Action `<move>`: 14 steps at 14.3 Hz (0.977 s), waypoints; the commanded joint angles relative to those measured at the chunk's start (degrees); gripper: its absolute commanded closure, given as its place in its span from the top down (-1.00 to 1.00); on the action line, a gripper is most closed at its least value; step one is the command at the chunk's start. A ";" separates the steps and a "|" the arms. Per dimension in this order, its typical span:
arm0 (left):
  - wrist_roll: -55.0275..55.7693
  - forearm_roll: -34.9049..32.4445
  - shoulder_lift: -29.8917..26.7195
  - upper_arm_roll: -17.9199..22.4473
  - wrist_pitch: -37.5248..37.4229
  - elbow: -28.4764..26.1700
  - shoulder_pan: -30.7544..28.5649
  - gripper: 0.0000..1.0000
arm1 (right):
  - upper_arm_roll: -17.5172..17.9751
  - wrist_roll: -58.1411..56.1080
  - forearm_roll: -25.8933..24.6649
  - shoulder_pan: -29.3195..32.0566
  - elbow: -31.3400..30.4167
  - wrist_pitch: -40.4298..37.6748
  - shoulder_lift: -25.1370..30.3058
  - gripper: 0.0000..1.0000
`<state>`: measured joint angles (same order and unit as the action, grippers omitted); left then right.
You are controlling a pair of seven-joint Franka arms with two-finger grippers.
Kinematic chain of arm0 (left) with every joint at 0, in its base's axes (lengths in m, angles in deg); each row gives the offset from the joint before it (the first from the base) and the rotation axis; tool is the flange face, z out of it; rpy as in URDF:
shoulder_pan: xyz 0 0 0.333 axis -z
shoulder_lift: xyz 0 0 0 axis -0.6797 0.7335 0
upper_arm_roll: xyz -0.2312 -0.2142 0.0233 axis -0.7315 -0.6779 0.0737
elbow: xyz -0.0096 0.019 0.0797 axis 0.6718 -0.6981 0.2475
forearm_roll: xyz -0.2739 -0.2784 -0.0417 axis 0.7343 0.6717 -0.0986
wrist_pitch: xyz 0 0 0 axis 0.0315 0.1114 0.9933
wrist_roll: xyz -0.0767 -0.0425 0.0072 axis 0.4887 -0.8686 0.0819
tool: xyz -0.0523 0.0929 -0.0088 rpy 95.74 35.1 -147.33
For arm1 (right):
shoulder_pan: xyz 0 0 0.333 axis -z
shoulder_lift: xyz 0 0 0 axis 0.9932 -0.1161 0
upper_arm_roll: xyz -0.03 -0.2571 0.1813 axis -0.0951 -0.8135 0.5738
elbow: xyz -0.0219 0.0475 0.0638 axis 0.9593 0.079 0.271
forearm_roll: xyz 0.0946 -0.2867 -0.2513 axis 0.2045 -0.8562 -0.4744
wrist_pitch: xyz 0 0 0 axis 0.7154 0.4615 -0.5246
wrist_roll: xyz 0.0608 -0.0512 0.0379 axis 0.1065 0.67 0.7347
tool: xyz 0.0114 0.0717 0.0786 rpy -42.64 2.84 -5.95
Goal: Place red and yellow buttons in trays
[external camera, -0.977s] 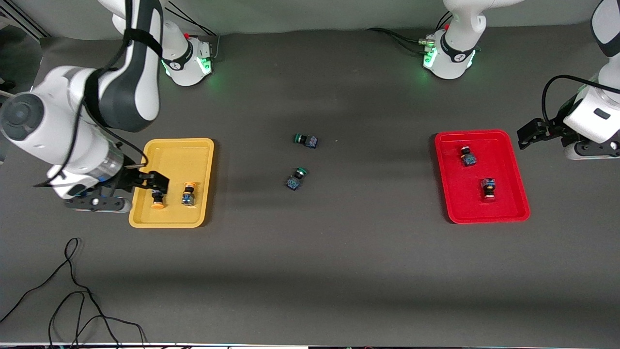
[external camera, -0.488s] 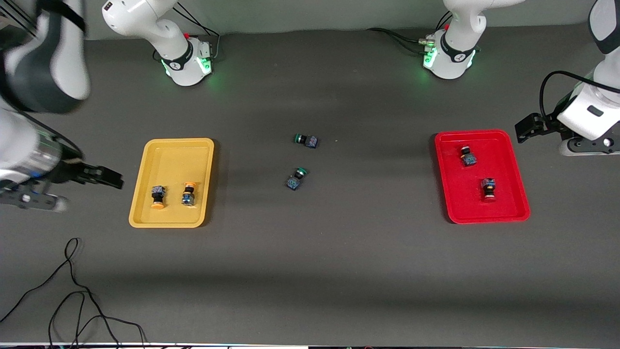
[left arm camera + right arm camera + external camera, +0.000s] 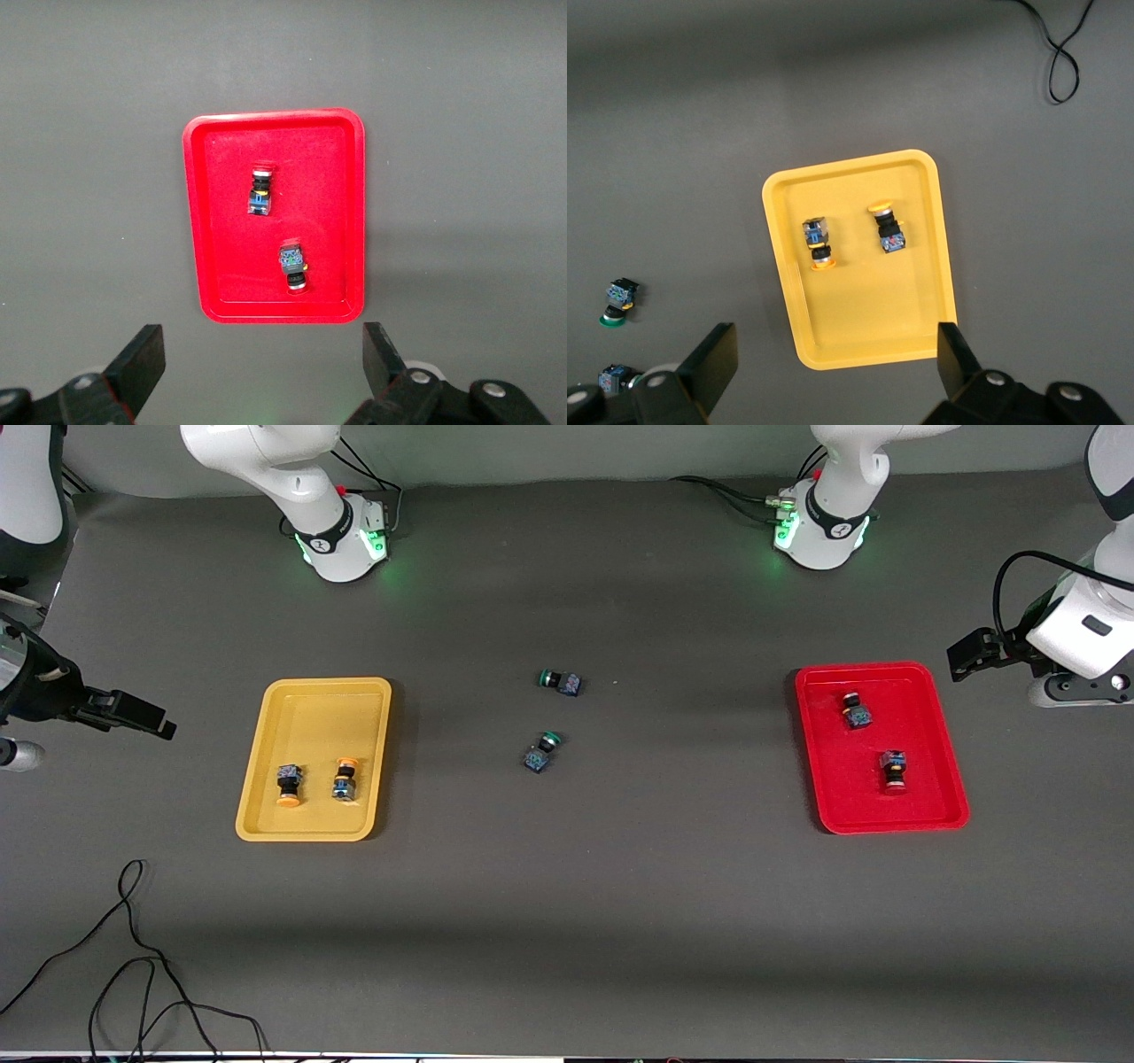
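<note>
Since a second ago the right gripper (image 3: pixel 164 729) has been withdrawn from the yellow tray (image 3: pixel 314 700), jaws released; sorting appears finished, left gripper (image 3: pixel 957 662) likewise spread beside the red tray (image 3: pixel 921 677).

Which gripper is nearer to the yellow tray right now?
The right gripper. It is open, past the yellow tray at the right arm's end of the table. The left gripper, also open, is by the red tray at the left arm's end.
</note>
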<state>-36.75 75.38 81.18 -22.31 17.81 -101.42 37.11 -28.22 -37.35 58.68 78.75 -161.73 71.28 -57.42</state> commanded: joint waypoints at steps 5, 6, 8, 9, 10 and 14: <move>-0.82 -0.69 0.02 0.64 -2.43 1.73 0.71 0.99 | 1.78 -6.46 -4.87 1.60 -1.34 0.23 2.43 1.00; -0.73 -0.69 0.02 0.64 -2.34 1.91 0.71 0.99 | 1.78 -6.20 -4.88 1.69 -1.25 -0.38 2.52 1.00; -0.73 -0.69 0.02 0.56 -2.43 2.17 0.88 0.99 | 1.78 -6.02 -4.88 1.60 -1.24 -1.09 2.87 1.00; -0.73 -0.69 0.02 0.56 -2.43 2.26 0.88 0.99 | 1.69 -6.02 -4.88 1.69 -1.24 -1.44 2.87 1.00; -0.73 -0.69 0.02 0.56 -2.43 2.17 0.88 0.99 | 1.69 -6.02 -4.88 1.69 -1.24 -1.53 2.87 1.00; -0.73 -0.69 0.11 0.47 -2.87 2.26 0.97 0.99 | 1.61 -6.29 -4.88 1.69 -1.24 -1.62 2.87 1.00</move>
<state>-36.79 75.36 81.19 -22.23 16.84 -100.47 37.18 -26.88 -42.54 55.06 80.21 -162.84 70.50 -55.39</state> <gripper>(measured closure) 0.004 0.000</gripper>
